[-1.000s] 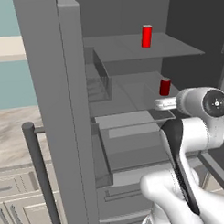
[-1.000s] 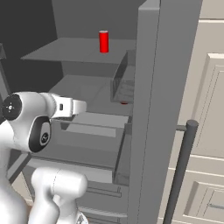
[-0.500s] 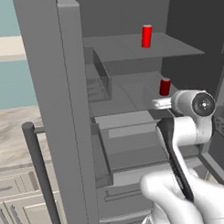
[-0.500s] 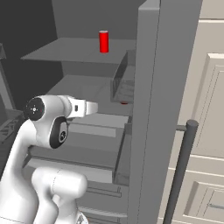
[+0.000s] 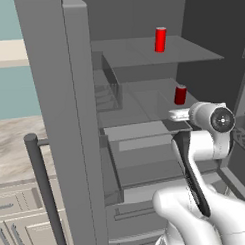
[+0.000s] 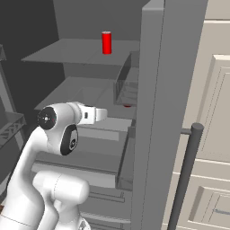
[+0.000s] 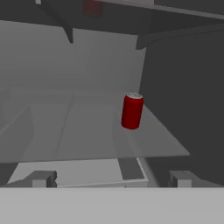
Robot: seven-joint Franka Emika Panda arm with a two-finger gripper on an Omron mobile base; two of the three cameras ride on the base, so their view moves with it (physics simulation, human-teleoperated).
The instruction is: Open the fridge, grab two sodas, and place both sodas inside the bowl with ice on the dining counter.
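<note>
Gripper: two-finger gripper, jaws spread wide and empty, level with the middle shelf.
Lower can: small red cylindrical soda can, upright on the grey glass middle shelf, ahead of the gripper and apart from it.
Upper can: second red soda can, upright on the top shelf.
Fridge: tall grey fridge, doors open.
</note>
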